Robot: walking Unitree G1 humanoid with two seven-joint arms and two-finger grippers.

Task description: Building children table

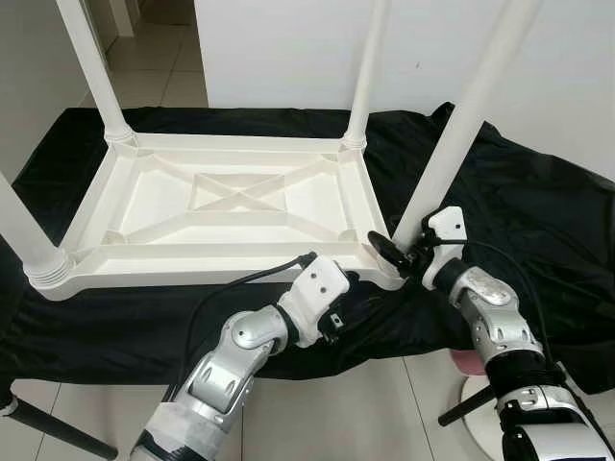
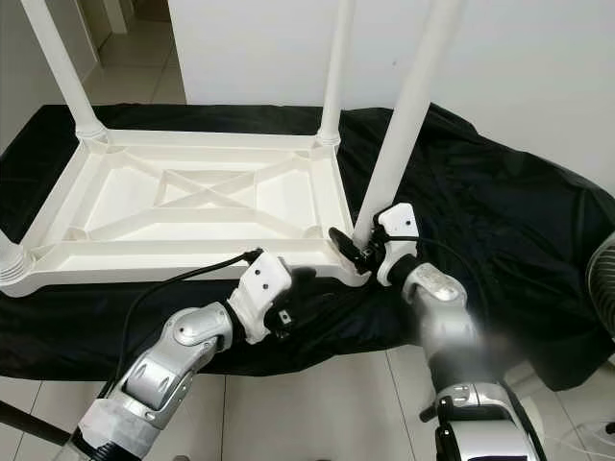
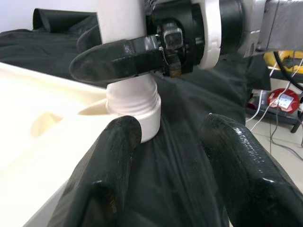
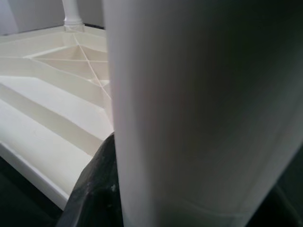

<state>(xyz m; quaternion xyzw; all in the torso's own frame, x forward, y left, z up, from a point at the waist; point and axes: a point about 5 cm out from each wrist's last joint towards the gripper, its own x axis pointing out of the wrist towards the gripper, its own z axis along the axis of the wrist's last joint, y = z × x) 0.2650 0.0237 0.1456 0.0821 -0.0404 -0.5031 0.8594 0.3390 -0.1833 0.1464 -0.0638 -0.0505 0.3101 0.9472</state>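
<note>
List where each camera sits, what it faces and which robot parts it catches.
Left eye view: head camera, looking down at the upturned white tabletop on black cloth; both arms show.
Right eye view: its stereo twin, same scene.
Left wrist view: along the open left gripper at the near-right leg's base, with the right gripper clamped on it.
Right wrist view: pressed against that table leg, one black finger beside it.
Shared: all four show this leg.

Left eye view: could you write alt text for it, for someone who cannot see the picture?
A white plastic table lies upside down on a black cloth, legs pointing up. The robot's right tool grips the near right leg at its base, while the left tool rests at the table's near edge.
</note>
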